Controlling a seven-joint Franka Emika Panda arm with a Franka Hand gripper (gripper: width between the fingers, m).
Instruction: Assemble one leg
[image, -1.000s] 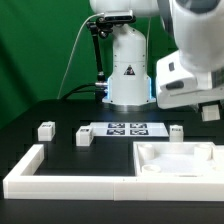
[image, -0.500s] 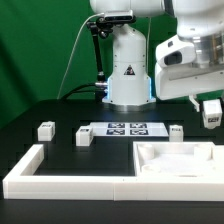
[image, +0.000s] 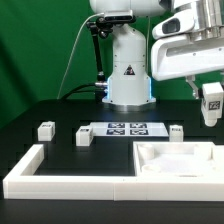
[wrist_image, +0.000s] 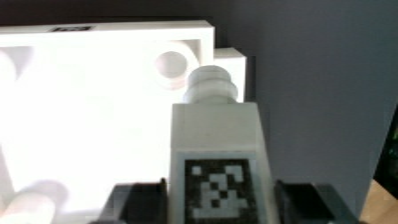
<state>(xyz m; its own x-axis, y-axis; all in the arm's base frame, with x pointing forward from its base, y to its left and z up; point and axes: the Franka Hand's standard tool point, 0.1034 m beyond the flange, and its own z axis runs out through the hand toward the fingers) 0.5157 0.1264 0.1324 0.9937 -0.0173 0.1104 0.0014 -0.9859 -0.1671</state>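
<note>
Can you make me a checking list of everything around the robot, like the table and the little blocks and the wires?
Surface: black table, with the marker board lying flat and the L-shaped border wall along the front.
Job's things: one leg held in the air, over the tray-like part in the wrist view; three more legs sitting on the table.
Clutter: nothing seen.
Grippers: gripper shut on the leg.
Cables: black cable hanging beside the robot base.
Surroundings: green backdrop.
</note>
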